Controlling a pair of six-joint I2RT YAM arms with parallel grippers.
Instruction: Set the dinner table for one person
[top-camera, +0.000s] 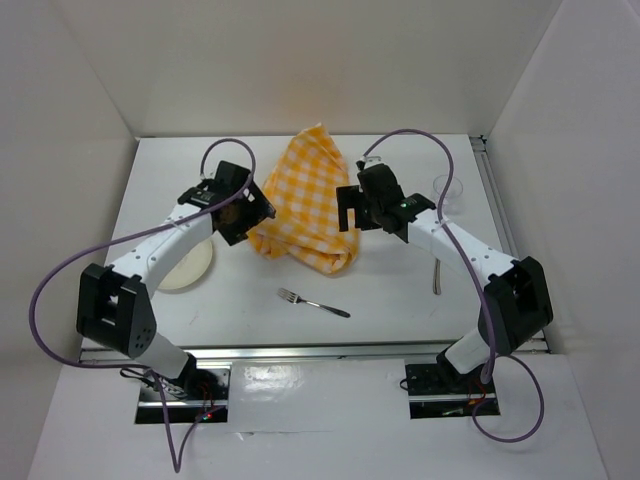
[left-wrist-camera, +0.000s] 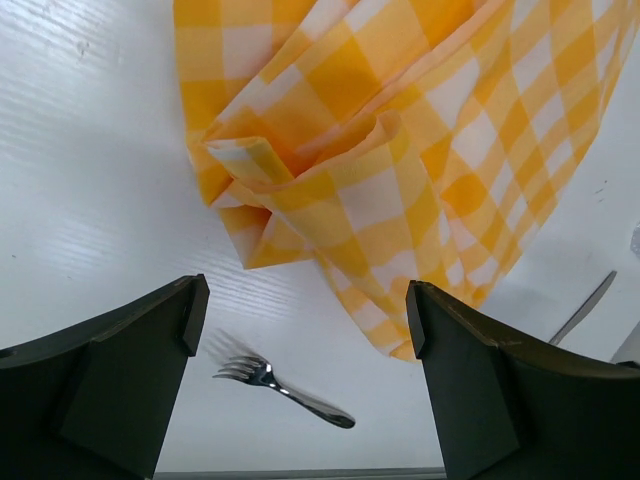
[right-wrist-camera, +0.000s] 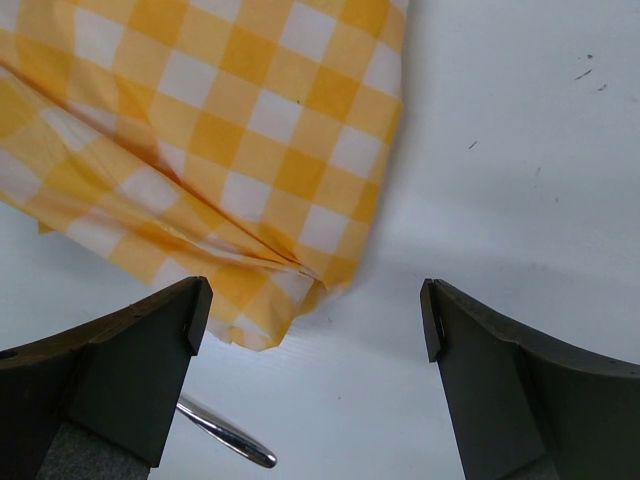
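Note:
The dinner table (top-camera: 390, 295) is a large white surface. A crumpled yellow-and-white checked cloth (top-camera: 305, 195) lies at its middle. My left gripper (top-camera: 258, 212) hovers open at the cloth's left edge, and my right gripper (top-camera: 348, 207) hovers open at its right edge; neither holds anything. A silver fork (top-camera: 313, 302) lies on the table in front of the cloth. The left wrist view has the cloth (left-wrist-camera: 400, 150) ahead of the open left gripper (left-wrist-camera: 305, 320), with the fork (left-wrist-camera: 283, 388) below. In the right wrist view, the cloth's corner (right-wrist-camera: 200, 150) and the fork's handle (right-wrist-camera: 225, 435) lie under the open right gripper (right-wrist-camera: 310, 320).
A pale plate (top-camera: 188, 266) sits at the left, partly under my left arm. A clear glass (top-camera: 448, 190) stands at the right edge. A knife (top-camera: 437, 277) lies beside my right arm, also visible as the knife (left-wrist-camera: 585, 308) in the left wrist view. White walls surround the table.

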